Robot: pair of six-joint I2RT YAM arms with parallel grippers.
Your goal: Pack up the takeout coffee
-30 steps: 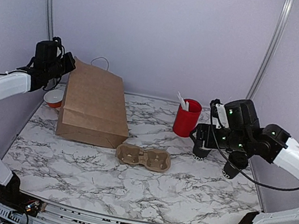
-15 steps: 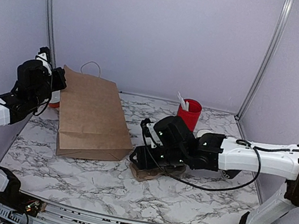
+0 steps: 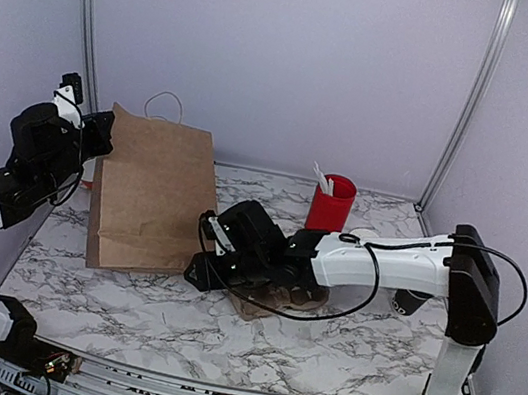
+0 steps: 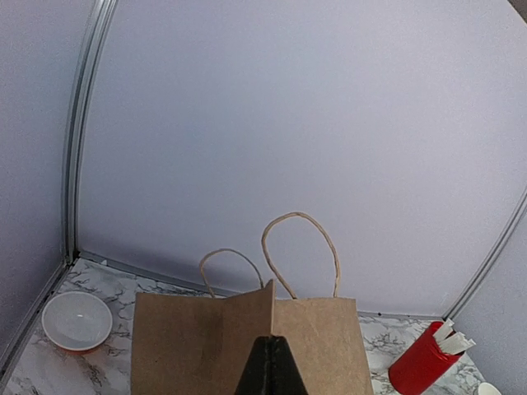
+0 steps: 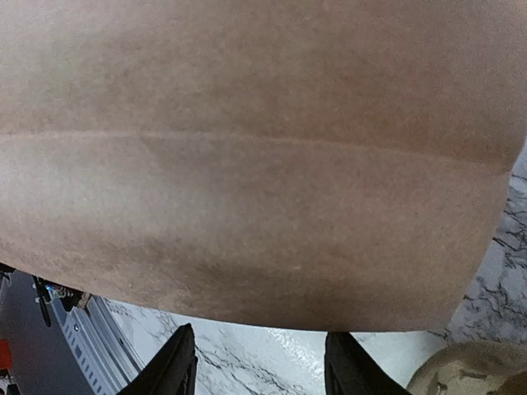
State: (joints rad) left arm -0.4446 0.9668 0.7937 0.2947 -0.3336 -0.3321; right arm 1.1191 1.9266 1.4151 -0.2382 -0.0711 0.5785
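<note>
A brown paper bag (image 3: 148, 193) leans up from the table, and my left gripper (image 3: 95, 129) is shut on its top edge; the left wrist view shows that edge (image 4: 272, 309) pinched just above the closed tips (image 4: 272, 362), handles above. My right gripper (image 3: 199, 270) reaches across to the bag's lower right corner. It is open and nothing is between the fingers (image 5: 177, 362), with the bag's bottom (image 5: 247, 206) just ahead. A small black cup (image 3: 410, 302), which looks like the takeout coffee, stands at the right, partly behind the right arm.
A cardboard cup carrier (image 3: 256, 306) lies mostly under the right forearm; its edge (image 5: 469, 370) also shows in the right wrist view. A red cup with white utensils (image 3: 331, 204) stands at the back. A lidded orange bowl (image 4: 76, 321) sits left of the bag.
The right arm swung left from the cups, over the carrier, to the bag's lower corner, its jaws narrowing. The left gripper lifted the bag's top edge, standing the bag more upright.
</note>
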